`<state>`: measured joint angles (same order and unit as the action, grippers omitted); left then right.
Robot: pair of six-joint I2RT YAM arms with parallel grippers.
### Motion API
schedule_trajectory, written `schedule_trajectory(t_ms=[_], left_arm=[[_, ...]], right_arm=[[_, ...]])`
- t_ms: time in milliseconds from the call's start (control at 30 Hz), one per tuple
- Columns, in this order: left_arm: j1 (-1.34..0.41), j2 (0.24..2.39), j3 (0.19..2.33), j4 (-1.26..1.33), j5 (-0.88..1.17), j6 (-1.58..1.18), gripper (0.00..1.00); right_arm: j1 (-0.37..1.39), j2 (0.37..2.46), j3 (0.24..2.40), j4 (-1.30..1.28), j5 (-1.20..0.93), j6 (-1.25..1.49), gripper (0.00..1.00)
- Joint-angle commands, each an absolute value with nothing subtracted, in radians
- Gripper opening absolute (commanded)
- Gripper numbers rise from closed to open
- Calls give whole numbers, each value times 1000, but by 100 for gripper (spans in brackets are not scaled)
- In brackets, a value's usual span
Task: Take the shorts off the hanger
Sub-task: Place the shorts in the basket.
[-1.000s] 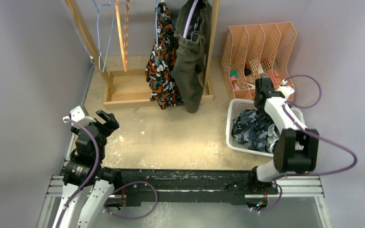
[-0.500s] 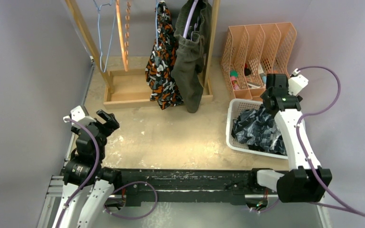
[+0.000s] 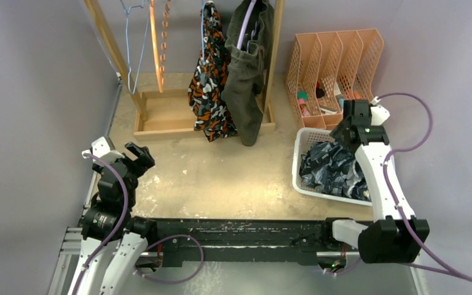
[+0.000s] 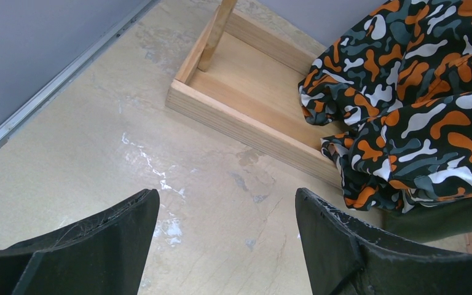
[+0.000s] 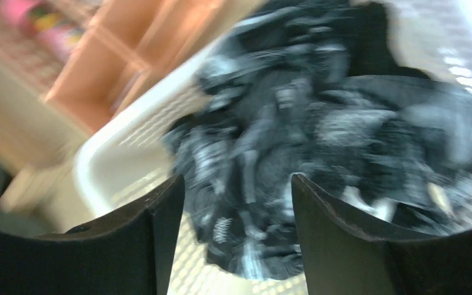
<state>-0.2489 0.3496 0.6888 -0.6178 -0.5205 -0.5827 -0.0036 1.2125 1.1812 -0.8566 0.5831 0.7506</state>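
Two pairs of shorts hang on the wooden rack: orange-black-white camo shorts on a blue hanger, and olive-green shorts on a purple hanger. Dark navy printed shorts lie crumpled in the white basket. My right gripper hovers open over the basket's far side, nothing between its fingers; this view is blurred. My left gripper is open and empty above the bare floor, short of the rack's base.
An empty blue hanger and an orange clip hanger hang at the rack's left. An orange file organiser with small items stands behind the basket. Grey walls close in on both sides.
The right arm's gripper rose and turned a little, staying over the basket's far side. The left arm has not moved.
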Motion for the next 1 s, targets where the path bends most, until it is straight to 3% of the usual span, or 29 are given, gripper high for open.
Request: schedule_trajectory(t_ms=[0, 67, 267, 433, 567, 700, 800, 967], left_arm=[[-244, 348, 704, -578, -503, -571, 80], [-244, 345, 704, -580, -512, -574, 80], [-244, 335, 703, -587, -525, -580, 80], [-244, 345, 704, -585, -526, -579, 80], [-244, 357, 704, -583, -519, -577, 80], [-244, 359, 703, -581, -514, -578, 80], [-244, 362, 705, -586, -519, -579, 80], [-244, 356, 704, -590, -527, -583, 80]], right_arm=[[12, 1090, 1051, -443, 66, 493, 66], [12, 1060, 998, -339, 84, 486, 66], [3, 1191, 941, -406, 417, 564, 75], [-70, 1349, 827, -377, 392, 673, 76], [-85, 1436, 861, -505, 540, 884, 76], [-55, 1449, 918, -450, 465, 709, 70], [40, 1407, 939, -485, 543, 693, 73], [136, 1348, 949, -456, 454, 582, 73]])
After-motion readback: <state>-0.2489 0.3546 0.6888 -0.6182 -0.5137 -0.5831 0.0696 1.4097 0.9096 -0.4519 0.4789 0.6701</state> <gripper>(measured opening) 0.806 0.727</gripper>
